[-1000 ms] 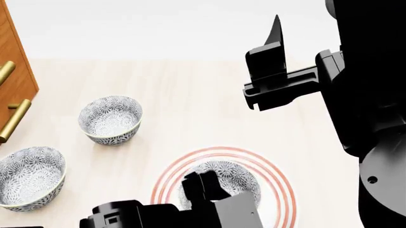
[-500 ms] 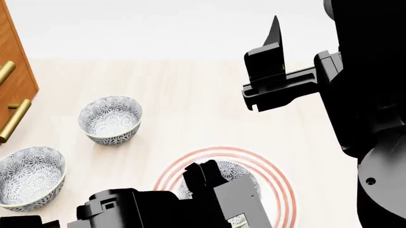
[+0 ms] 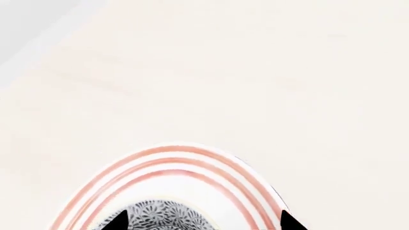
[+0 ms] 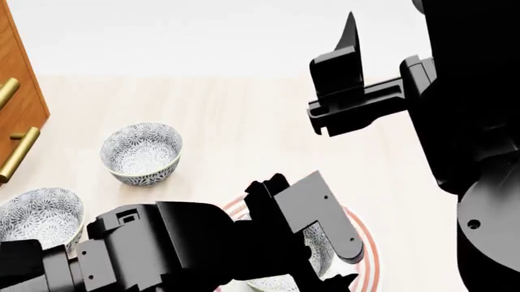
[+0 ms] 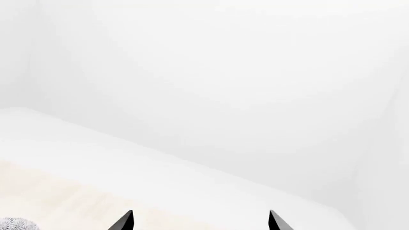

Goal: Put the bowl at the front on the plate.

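We see the bowl (image 4: 318, 250) sitting on the plate (image 4: 367, 254), largely hidden beneath our left gripper (image 3: 201, 221), whose fingertips stand spread apart, one over the bowl's rim; our right gripper (image 5: 200, 221) hangs raised and spread, holding nothing; two other bowls (image 4: 141, 152) stand on the table (image 4: 243, 121).

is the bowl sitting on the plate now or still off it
On it. The bowl sits upright inside the plate's red rings, under the left end effector, whose tips straddle it.
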`<state>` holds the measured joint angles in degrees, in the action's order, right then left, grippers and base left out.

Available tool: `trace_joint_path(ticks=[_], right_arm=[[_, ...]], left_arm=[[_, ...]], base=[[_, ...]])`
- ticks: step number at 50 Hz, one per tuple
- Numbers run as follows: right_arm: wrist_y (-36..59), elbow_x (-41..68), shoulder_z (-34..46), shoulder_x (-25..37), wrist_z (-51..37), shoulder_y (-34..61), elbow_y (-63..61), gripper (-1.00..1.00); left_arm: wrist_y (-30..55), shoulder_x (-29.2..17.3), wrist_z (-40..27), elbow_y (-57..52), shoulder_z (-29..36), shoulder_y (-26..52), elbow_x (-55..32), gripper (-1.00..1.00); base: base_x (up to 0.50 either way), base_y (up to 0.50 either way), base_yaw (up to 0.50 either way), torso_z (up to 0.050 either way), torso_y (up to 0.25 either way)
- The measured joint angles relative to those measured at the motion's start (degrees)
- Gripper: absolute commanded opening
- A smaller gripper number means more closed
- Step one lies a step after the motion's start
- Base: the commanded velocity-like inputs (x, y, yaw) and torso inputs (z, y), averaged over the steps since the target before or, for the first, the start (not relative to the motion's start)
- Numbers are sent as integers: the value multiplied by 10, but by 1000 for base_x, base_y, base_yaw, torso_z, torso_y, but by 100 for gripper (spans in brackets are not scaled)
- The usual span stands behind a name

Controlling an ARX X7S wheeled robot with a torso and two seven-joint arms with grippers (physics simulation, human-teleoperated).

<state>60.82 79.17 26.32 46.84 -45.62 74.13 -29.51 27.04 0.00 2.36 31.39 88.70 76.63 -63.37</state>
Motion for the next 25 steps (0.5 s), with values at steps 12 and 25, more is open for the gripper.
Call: trace_joint_path(ticks=[12,25], right_arm=[[3,2,3,-1,-2,9,1,100],[7,8,6,-3,-7,19,1,100]], left_arm=[[-40,0,-4,27,2,31,-65,100],[-78,0,-10,83,2,49,-87,100]], base=[[0,0,0,0,0],[0,0,0,0,0]])
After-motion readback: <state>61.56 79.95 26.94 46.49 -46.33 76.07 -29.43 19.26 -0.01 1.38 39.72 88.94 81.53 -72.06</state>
